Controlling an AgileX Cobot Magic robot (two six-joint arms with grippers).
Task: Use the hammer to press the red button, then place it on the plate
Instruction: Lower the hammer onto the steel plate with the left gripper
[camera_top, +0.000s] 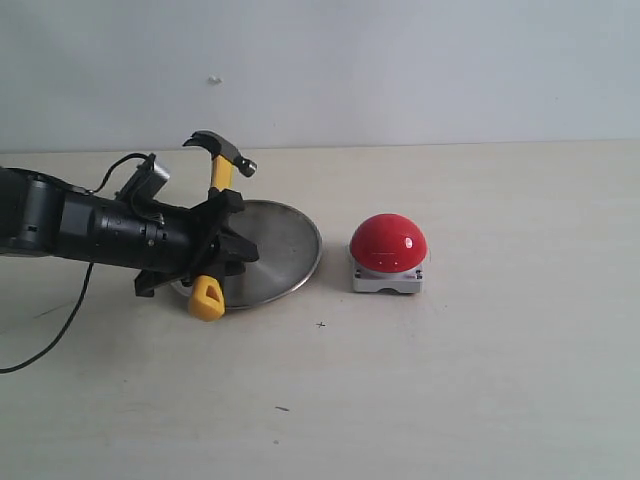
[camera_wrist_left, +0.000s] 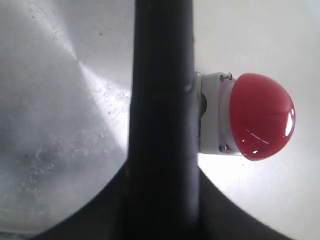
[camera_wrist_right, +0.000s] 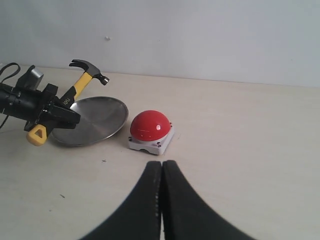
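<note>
Left gripper (camera_top: 226, 243) is clamped around the hammer (camera_top: 221, 172) mid-handle, with the head up at 12 o'clock and the yellow loop down at 6. It hangs over the left half of the plate (camera_top: 285, 240); can't tell if the loop touches the rim. Red button (camera_top: 388, 242) sits on the table (camera_top: 480, 380) at the plate's 3 o'clock, just beside it, not touching. Right gripper (camera_wrist_right: 161, 167) is pinched closed, holding nothing.
</note>
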